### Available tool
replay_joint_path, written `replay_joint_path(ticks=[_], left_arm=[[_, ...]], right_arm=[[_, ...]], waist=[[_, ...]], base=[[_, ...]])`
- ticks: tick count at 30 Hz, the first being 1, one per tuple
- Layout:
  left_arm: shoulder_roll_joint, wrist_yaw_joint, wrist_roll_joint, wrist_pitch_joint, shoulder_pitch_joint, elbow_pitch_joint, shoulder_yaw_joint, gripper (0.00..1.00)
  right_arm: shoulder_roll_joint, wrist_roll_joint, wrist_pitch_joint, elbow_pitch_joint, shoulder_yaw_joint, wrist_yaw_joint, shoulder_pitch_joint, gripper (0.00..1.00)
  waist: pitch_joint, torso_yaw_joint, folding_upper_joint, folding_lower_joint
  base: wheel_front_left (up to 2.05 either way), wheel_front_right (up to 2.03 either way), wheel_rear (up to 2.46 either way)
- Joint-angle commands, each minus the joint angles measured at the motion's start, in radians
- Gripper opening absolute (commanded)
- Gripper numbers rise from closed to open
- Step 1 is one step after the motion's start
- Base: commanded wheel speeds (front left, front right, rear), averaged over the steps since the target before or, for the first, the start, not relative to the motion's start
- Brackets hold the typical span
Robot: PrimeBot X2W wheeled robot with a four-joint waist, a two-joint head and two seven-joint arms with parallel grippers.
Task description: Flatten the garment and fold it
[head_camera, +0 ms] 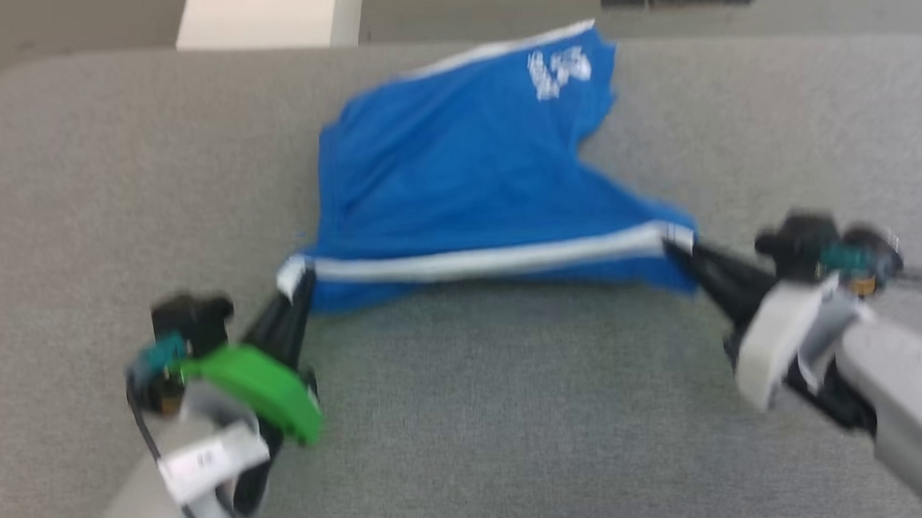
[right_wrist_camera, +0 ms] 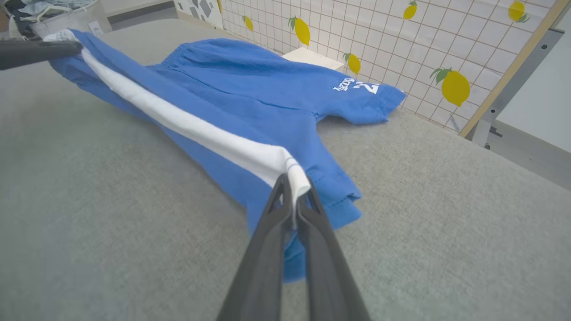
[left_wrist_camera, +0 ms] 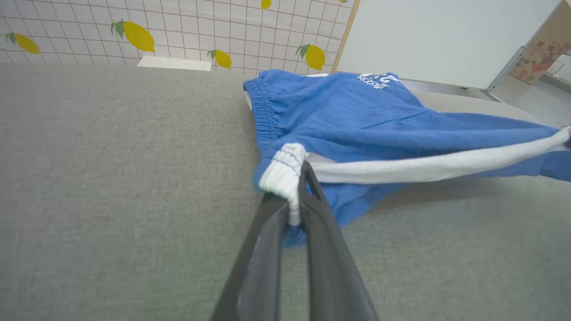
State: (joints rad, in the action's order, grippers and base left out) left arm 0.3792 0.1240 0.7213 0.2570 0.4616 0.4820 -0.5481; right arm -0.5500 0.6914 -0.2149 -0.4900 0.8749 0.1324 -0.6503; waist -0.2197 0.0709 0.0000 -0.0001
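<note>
We see a grey fabric-covered table point(head_camera: 471, 418) taking up most of the head view, which is blurred. Behind it in the wrist views is a tiled wall point(left_wrist_camera: 178, 26) with lemon decals, and a white panel point(left_wrist_camera: 437, 40) beside that.

The shorts point(head_camera: 464, 171) lie mid-table, toward the far edge and between our two arms. The far part rests on the fabric. The near edge is raised off it and pulled into a straight line.

Our left hand point(head_camera: 296, 283) is closed tight on the near-left corner. It pinches the white ribbed end where the waistband point(left_wrist_camera: 263, 107) meets the side stripe point(head_camera: 493, 259). Cloth bunches between and over the fingers.

Our right hand point(head_camera: 675, 247) is likewise clamped on the near-right corner. It holds the stripe's other end at the leg hem, with a fold of blue hanging below the fingertips.

The stripe runs taut from one hand to the other. The hands are well apart, both low over the table, with fingers pointing inward and away from us.

The gathered waistband runs from the left hand toward the far edge.

A white print point(head_camera: 559, 70) sits on the far leg near its hem, at the far right of the shorts. We can't read it in the head view.
</note>
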Motion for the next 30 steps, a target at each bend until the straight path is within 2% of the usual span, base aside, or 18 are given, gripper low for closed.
replay_joint_path(ticks=[1, 9, 18, 24, 30], left_arm=[[0.009, 0.007, -0.009, 0.005, -0.043, -0.009, 0.003, 0.00], [0.032, -0.015, -0.044, 0.005, -0.251, -0.051, 0.006, 0.00], [0.073, -0.057, -0.026, 0.002, -0.425, -0.142, 0.016, 0.00], [0.094, -0.080, -0.034, -0.008, -0.431, -0.208, 0.019, 0.00], [0.080, -0.077, -0.077, -0.017, -0.307, -0.230, 0.007, 0.00]], right_arm=[[-0.010, 0.011, 0.005, 0.020, 0.009, -0.002, 0.049, 0.00], [-0.064, 0.000, 0.061, 0.160, -0.013, -0.002, 0.308, 0.00], [-0.050, -0.056, 0.144, 0.310, -0.165, -0.002, 0.554, 0.00], [-0.033, -0.122, 0.200, 0.405, -0.293, -0.002, 0.612, 0.00], [-0.001, -0.166, 0.258, 0.443, -0.383, -0.002, 0.539, 0.00]], waist=[[0.118, -0.014, 0.0000, 0.0001], [0.205, -0.023, 0.0000, 0.0001], [0.227, -0.013, 0.0000, 0.0001], [0.210, 0.004, 0.0000, 0.0001], [0.146, 0.017, 0.0000, 0.0001]], base=[[0.00, 0.00, 0.00], [0.00, 0.00, 0.00], [0.00, 0.00, 0.00], [0.00, 0.00, 0.00], [0.00, 0.00, 0.00]])
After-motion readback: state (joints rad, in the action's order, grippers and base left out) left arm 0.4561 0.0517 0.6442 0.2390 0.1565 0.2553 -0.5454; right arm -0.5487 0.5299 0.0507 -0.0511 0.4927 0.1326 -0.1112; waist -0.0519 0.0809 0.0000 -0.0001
